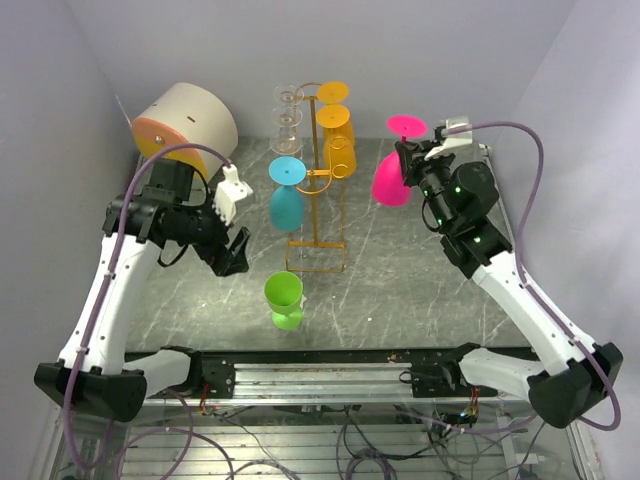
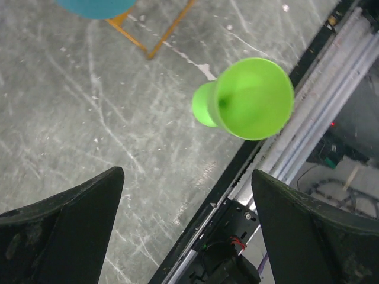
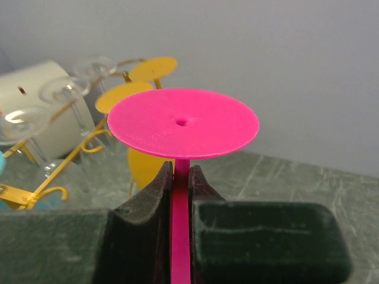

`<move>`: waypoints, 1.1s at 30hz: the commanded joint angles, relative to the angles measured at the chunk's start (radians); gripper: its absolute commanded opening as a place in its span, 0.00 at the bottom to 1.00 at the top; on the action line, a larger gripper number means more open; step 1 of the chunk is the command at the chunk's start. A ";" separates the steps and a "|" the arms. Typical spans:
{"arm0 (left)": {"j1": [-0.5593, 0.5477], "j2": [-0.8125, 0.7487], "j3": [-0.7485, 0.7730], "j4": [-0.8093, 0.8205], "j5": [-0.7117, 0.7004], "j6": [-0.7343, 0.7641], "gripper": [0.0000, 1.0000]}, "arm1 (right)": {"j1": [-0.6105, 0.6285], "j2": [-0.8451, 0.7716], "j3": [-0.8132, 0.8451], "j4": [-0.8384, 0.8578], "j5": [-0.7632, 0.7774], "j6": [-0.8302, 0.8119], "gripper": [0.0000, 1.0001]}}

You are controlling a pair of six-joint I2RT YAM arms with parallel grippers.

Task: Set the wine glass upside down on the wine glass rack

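I am holding the pink glass (image 1: pixel 390 182) inverted, foot up, right gripper (image 3: pixel 180 177) clamped on its stem, right of the rack (image 1: pixel 317 215), not touching. Left gripper (image 2: pixel 186 177) is hanging wide open, gripping nothing, above the green glass (image 1: pixel 284 297).

Pink wine glass (image 1: pixel 391 182): opaque plastic, inverted, round foot uppermost and bowl down, upper right of centre in the top view. Its stem is clamped in the right gripper (image 3: pixel 180 173), off the table. It sits well right of the rack and is not hung.

Wine glass rack (image 1: pixel 318 176): orange-gold wire, upright at upper centre, rectangular base on the table. It is already carrying clear, orange and blue glasses.
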 commanded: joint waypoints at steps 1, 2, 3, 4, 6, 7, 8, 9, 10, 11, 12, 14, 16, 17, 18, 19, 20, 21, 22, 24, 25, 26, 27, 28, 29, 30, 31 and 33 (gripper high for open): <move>-0.078 -0.041 0.012 -0.059 0.015 0.025 1.00 | -0.037 0.030 0.003 0.032 -0.084 -0.085 0.00; -0.087 -0.042 0.003 -0.052 0.017 0.027 1.00 | -0.044 0.046 -0.002 0.035 -0.115 -0.093 0.00; -0.095 -0.046 -0.011 -0.041 0.024 0.030 0.99 | -0.051 0.066 -0.009 0.042 -0.156 -0.106 0.00; -0.100 -0.055 -0.035 -0.018 0.032 0.027 1.00 | -0.057 0.081 -0.017 0.056 -0.198 -0.124 0.00; -0.120 -0.082 -0.102 0.063 0.031 -0.003 1.00 | -0.061 0.110 -0.040 0.101 -0.316 -0.175 0.00; -0.135 -0.097 -0.141 0.123 0.005 -0.036 1.00 | -0.062 0.122 -0.052 0.128 -0.359 -0.201 0.00; -0.154 -0.104 -0.174 0.172 -0.032 -0.072 1.00 | -0.062 0.142 -0.058 0.148 -0.402 -0.220 0.00; -0.169 -0.105 -0.201 0.216 -0.062 -0.101 1.00 | -0.062 0.160 -0.056 0.161 -0.428 -0.234 0.00; -0.179 -0.102 -0.224 0.255 -0.089 -0.123 1.00 | -0.062 0.179 -0.045 0.161 -0.445 -0.242 0.00; -0.184 -0.094 -0.249 0.285 -0.117 -0.149 1.00 | -0.062 0.202 -0.028 0.157 -0.457 -0.253 0.00; -0.189 -0.081 -0.256 0.308 -0.133 -0.172 1.00 | -0.062 0.222 -0.012 0.150 -0.465 -0.263 0.00; -0.195 -0.067 -0.277 0.369 -0.170 -0.268 1.00 | -0.064 0.254 0.010 0.148 -0.484 -0.275 0.00; -0.200 -0.086 -0.301 0.423 -0.186 -0.338 1.00 | -0.065 0.273 0.011 0.174 -0.515 -0.280 0.00; -0.209 -0.107 -0.313 0.454 -0.198 -0.360 0.99 | -0.065 0.277 0.006 0.203 -0.529 -0.280 0.00; -0.216 -0.130 -0.323 0.485 -0.221 -0.386 0.99 | -0.066 0.281 0.001 0.222 -0.540 -0.277 0.00; -0.219 -0.153 -0.335 0.512 -0.240 -0.411 0.99 | -0.067 0.285 -0.001 0.234 -0.545 -0.275 0.00; -0.221 -0.167 -0.339 0.527 -0.246 -0.424 0.99 | -0.067 0.289 -0.001 0.240 -0.543 -0.273 0.00; -0.223 -0.168 -0.337 0.528 -0.251 -0.432 0.99 | -0.069 0.294 0.000 0.241 -0.540 -0.271 0.00; -0.226 -0.164 -0.336 0.528 -0.261 -0.442 0.99 | -0.071 0.296 0.002 0.240 -0.541 -0.272 0.00; -0.230 -0.163 -0.342 0.538 -0.265 -0.445 0.99 | -0.073 0.298 0.003 0.233 -0.536 -0.273 0.00; -0.233 -0.162 -0.345 0.540 -0.255 -0.439 1.00 | -0.074 0.296 0.000 0.232 -0.534 -0.274 0.00; -0.236 -0.160 -0.346 0.539 -0.239 -0.431 0.99 | -0.074 0.293 -0.004 0.230 -0.535 -0.276 0.00; -0.241 -0.157 -0.348 0.540 -0.233 -0.424 0.98 | -0.076 0.290 -0.010 0.227 -0.531 -0.277 0.00; -0.245 -0.155 -0.351 0.541 -0.232 -0.419 0.97 | -0.076 0.287 -0.016 0.224 -0.527 -0.280 0.00; -0.250 -0.153 -0.358 0.544 -0.233 -0.414 0.95 | -0.078 0.283 -0.021 0.216 -0.523 -0.285 0.00; -0.256 -0.152 -0.371 0.551 -0.237 -0.406 0.91 | -0.078 0.281 -0.026 0.207 -0.519 -0.290 0.00; -0.261 -0.152 -0.382 0.556 -0.242 -0.397 0.87 | -0.078 0.277 -0.029 0.198 -0.509 -0.297 0.00; -0.269 -0.154 -0.401 0.561 -0.250 -0.380 0.83 | -0.079 0.269 -0.035 0.176 -0.483 -0.309 0.00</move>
